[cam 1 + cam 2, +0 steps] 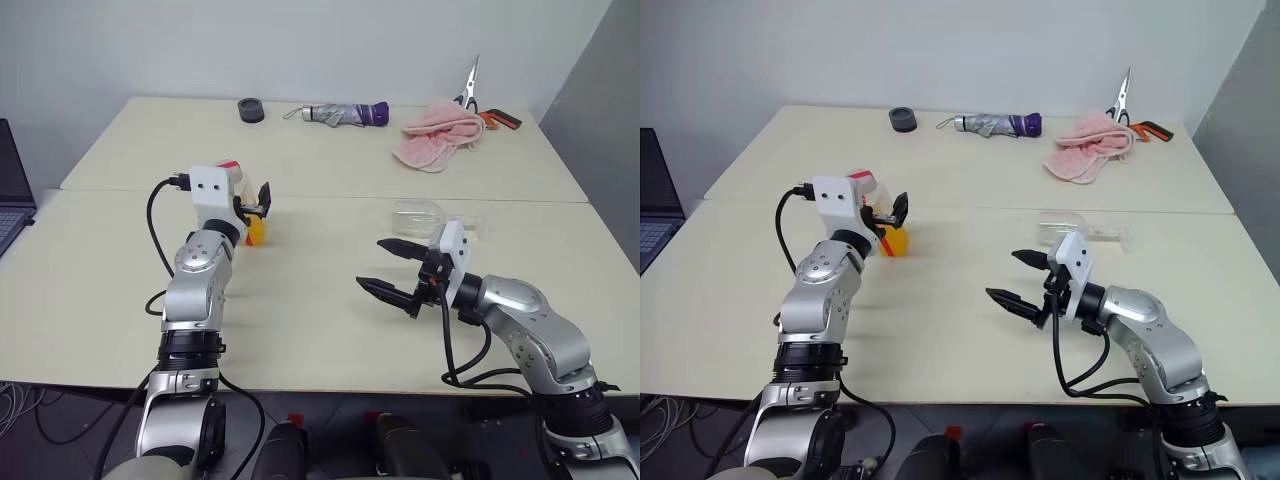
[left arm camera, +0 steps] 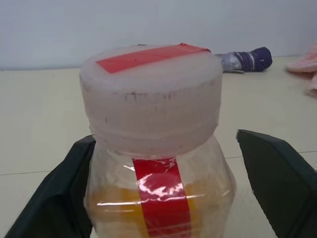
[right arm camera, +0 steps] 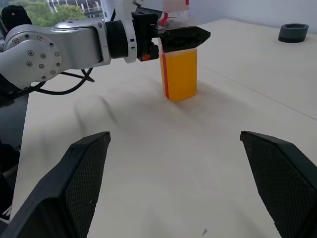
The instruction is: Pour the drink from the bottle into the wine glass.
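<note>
The bottle (image 2: pixel 158 99) stands upright on the left of the table, clear with a pale cap, a red stripe and the orange drink (image 3: pixel 179 74) in its lower part. My left gripper (image 1: pixel 250 205) reaches around its neck. One finger rests against the bottle and the other finger (image 2: pixel 277 188) stands a little off it, so the jaws are open. The wine glass (image 1: pixel 428 214) appears to lie on its side right of centre. My right gripper (image 1: pixel 370 263) hovers just in front of the glass, open and empty, pointing toward the bottle.
Along the far edge lie a black round object (image 1: pixel 250 109), a folded umbrella (image 1: pixel 345 114), a pink towel (image 1: pixel 437 140) and scissors (image 1: pixel 470 85). A laptop (image 1: pixel 12 190) sits at the far left. A seam (image 1: pixel 330 197) runs across the two joined tables.
</note>
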